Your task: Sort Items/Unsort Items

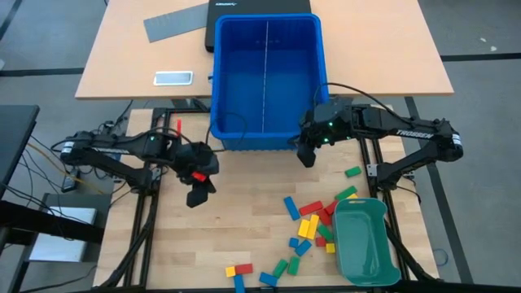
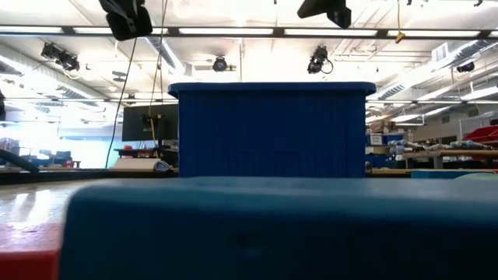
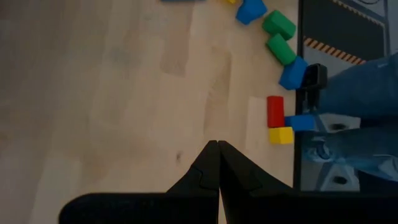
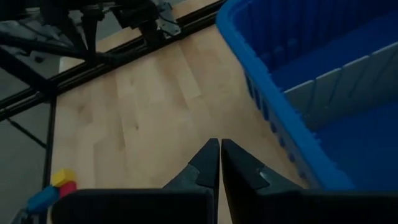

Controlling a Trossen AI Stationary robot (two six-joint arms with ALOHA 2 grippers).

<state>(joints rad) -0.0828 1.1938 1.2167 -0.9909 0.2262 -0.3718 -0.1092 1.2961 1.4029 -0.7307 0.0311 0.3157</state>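
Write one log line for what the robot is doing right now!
left gripper: shut, empty, above table | right gripper: shut, empty, beside big blue plastic bin | small coloured toy blocks: scattered, unsorted

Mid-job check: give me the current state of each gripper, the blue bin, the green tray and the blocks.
left gripper: shut, empty, above bare table.
right gripper: shut, empty, beside the bin's near right corner.
blue bin: upright, split by a divider, no blocks showing inside.
green tray: upright, empty, at the table's right near corner.
blocks: scattered loose on the table left of the tray, unsorted.
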